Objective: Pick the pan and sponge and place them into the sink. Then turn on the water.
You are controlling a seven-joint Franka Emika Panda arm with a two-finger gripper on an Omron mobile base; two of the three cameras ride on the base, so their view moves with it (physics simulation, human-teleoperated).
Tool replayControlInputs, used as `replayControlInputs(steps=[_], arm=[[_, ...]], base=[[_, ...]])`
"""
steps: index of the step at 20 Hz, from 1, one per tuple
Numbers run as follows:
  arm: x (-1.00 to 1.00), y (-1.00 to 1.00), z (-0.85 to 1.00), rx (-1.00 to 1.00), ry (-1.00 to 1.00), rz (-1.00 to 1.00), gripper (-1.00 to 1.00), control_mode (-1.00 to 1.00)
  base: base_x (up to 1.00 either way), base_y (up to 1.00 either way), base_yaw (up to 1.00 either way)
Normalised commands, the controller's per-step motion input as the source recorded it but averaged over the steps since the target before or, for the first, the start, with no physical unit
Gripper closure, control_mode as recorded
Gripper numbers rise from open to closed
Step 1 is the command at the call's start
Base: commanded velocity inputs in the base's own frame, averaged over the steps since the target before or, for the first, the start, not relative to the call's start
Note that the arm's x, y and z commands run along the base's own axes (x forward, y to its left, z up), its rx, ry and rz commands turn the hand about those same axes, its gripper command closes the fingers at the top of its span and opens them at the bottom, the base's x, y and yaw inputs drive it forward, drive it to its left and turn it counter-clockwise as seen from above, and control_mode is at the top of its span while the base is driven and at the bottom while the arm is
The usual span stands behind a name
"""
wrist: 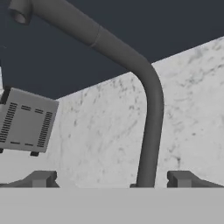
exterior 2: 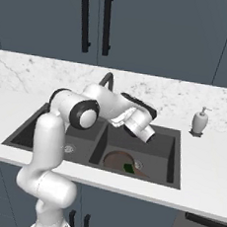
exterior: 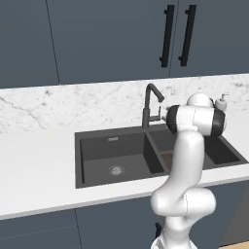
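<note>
I'm holding the hand [wrist: 112, 178] released, its two finger tips spread wide with nothing between them, and in the hand view the upright stem of the faucet [wrist: 151, 131] is rising right through the gap. From the right base view the hand [exterior 2: 145, 134] is hanging over the right basin of the sink [exterior 2: 177, 159], pointing back toward the marble wall.

The pan [exterior 2: 118, 160] is lying in the bottom of that right basin beside the round drain, and the sponge [exterior 2: 128, 167] is sitting in the pan, on its near side. So I'm judging the two placements done and the water as what is left; no water is running from the spout.

What I'm aiming for now is the side lever [exterior: 158, 115], the short stub sticking out from the faucet stem in the left base view. The hand view is centred on the stem, not the lever, and I can't make out the lever there, so I'm not trusting that view alone. To do this well I'm planning to shift sideways until one finger sits against the lever, then push it with a slow sweep and no clamping. The risk I'm watching is catching the stem between the fingers and shoving the whole faucet instead. The soap dispenser [exterior 2: 200, 121] is standing on the countertop [exterior 2: 206, 170] well apart.
</note>
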Motion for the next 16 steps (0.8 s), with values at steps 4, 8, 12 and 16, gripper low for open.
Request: replayControlInputs(steps=[4, 8, 12, 16], arm=[[0.33, 0.00, -0.02, 0.00, 0.13, -0.03, -1.00, -1.00], [0.26, 0.03, 0.00, 0.00, 0.15, -0.16, -1.00, -1.00], [0.00, 0.38, 0.00, 0.00, 0.04, -0.21, -1.00, -1.00], [0.01, 0.36, 0.00, -0.01, 0.01, -0.15, -1.00, -1.00]], base=[[0.00, 0.00, 0.00], [0.00, 0.00, 0.00], [0.00, 0.00, 0.00], [0.00, 0.00, 0.00]])
